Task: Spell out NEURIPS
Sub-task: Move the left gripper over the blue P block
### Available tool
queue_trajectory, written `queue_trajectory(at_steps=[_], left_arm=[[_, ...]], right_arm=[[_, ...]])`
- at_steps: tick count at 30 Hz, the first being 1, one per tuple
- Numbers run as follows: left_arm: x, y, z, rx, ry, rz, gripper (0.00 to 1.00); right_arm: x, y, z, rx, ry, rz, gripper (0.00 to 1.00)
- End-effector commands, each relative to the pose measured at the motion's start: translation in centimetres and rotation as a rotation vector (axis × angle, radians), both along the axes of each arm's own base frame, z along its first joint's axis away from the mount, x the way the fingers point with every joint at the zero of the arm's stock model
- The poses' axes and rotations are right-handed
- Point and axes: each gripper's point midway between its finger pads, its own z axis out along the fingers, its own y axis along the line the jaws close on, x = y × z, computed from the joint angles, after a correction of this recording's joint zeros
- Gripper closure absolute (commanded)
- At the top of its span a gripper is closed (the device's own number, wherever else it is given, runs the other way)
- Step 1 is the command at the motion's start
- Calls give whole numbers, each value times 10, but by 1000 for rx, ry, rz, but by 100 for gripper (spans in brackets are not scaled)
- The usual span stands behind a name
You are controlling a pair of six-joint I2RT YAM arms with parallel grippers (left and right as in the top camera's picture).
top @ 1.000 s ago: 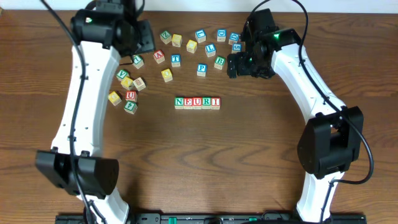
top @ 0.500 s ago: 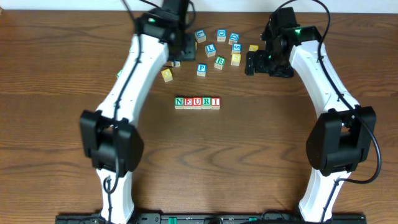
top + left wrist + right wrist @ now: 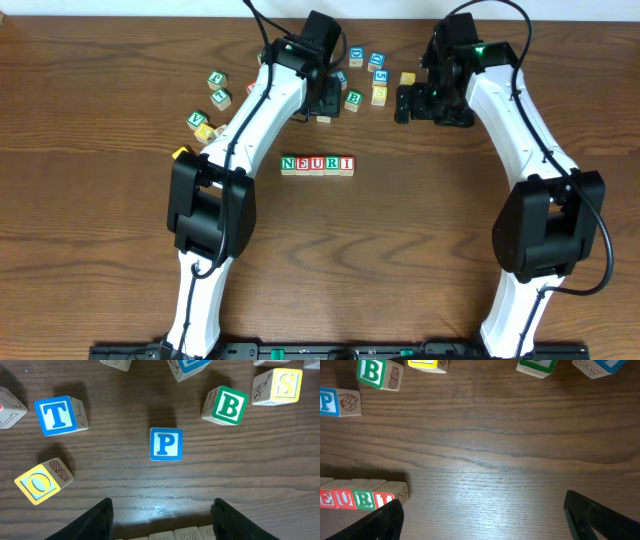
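Five cubes of seven are placed: the row reads N-E-U-R-I, faces touching, mid-worktop, nearest the arm bases. Remaining: two letters, P and S.

Step in hand, as judged: fetching the P. The left fingers stand partly open and empty, hovering just short of the P cube, which lies flat, letter up, clear of its neighbours. The next move calls for reaching forward until the P sits between the fingers, descending, closing, then setting it touching the I.

The right fingers are spread wide, holding nothing, over bare wood to the right of the row.

Around the P, one each: T cube, O cube, B cube, and the yellow-edged S cube farthest right. Further loose cubes lie past these; the arm hides some, so there is no full count.
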Motion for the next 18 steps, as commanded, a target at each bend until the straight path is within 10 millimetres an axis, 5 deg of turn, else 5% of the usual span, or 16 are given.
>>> queue_trajectory(at_steps=[1,18], left_arm=[[1,0,-7,5,8,-7,37],[18,-13,-56,3,3,-16,37]], right_arm=[[5,-3,6,-8,-21,6,2],[3,-4,5,-21,-16,14,2]])
